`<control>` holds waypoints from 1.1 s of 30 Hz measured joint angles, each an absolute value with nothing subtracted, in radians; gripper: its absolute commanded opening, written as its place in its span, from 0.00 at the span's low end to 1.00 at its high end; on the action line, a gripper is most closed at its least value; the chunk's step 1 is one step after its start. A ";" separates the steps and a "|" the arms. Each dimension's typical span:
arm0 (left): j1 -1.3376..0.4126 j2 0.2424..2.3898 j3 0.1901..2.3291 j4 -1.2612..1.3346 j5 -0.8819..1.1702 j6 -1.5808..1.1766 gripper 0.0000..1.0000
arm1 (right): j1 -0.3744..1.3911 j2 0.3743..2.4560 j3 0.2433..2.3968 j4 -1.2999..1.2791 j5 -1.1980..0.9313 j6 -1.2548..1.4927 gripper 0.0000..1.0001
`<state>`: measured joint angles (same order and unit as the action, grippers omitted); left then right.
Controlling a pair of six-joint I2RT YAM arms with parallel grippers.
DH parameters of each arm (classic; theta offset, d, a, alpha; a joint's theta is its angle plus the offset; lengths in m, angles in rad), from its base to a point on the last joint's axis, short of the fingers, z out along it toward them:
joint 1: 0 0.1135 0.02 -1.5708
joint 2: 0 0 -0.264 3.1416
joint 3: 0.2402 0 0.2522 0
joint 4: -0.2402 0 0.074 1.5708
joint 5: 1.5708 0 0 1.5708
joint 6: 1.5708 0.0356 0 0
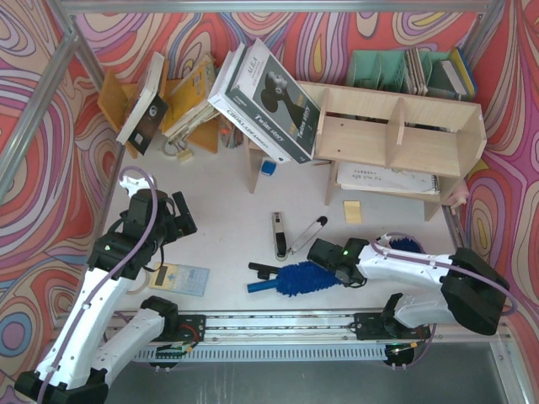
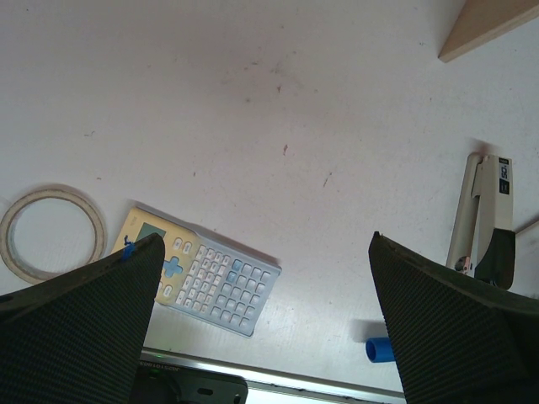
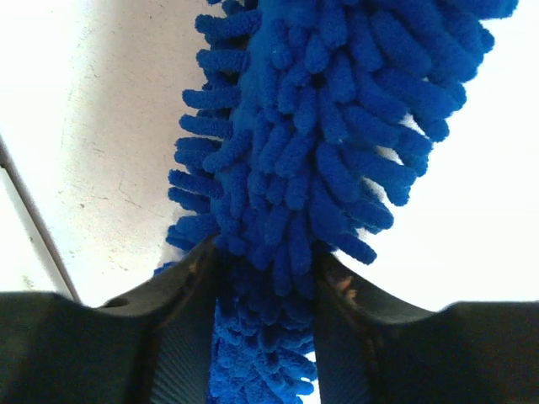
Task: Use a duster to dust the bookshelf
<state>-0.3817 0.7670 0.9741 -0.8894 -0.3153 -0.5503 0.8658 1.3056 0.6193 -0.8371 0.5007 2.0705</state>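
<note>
Right gripper (image 1: pixel 320 259): clamped on the duster (image 1: pixel 290 278). In the right wrist view both pads press into the blue fibres from either side, and the pile narrows between them. How firm the hold is, cannot tell. The grip is on the fluffy head, not on the handle (image 1: pixel 257 287).

Duster: flat on the table (image 1: pixel 227 210), close to the near edge, just right of centre. Its long axis runs left-right, slightly tilted. The slim handle points left toward the left arm's side, and the head lies to the right, meeting the gripper. From the wrist, the duster (image 3: pixel 312 151) stretches straight away from the right gripper (image 3: pixel 263 252), so tool and gripper are roughly in line. A blue fluffy patch shows beyond the right forearm; same duster or not, cannot tell.

Left gripper (image 1: pixel 181 220): released, with its 2 fingers spread wide and nothing between them. It hangs over bare table on the left, well apart from the duster, with a calculator (image 2: pixel 206 273), a tape ring (image 2: pixel 50 231) and a stapler (image 2: pixel 484 219) below it.

Bookshelf (image 1: pixel 396 135): far right of the table, beyond the duster, its open compartments facing the arms. Books (image 1: pixel 269 93) lean against its left end.

Judgement: the right arm is nearer both duster and shelf. The coming move is lift, then carry away from the bases; held by the head, the dusting end may be hard to present.
</note>
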 measured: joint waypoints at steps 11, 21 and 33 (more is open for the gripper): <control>-0.382 0.740 0.973 -0.888 -0.315 -0.550 0.98 | 0.866 1.132 0.520 -0.766 0.548 2.070 0.10; -0.382 0.760 0.989 -0.901 -0.230 -0.542 0.98 | 0.866 1.036 0.506 -0.768 0.584 2.070 0.00; -0.495 0.864 1.134 -0.916 -0.052 -0.522 0.98 | 0.866 0.823 0.500 -0.832 0.684 2.070 0.00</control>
<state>-0.4953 0.8642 1.1343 -0.9161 -0.0521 -0.5224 0.8658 0.8234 0.5003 -0.8322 0.6838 2.0705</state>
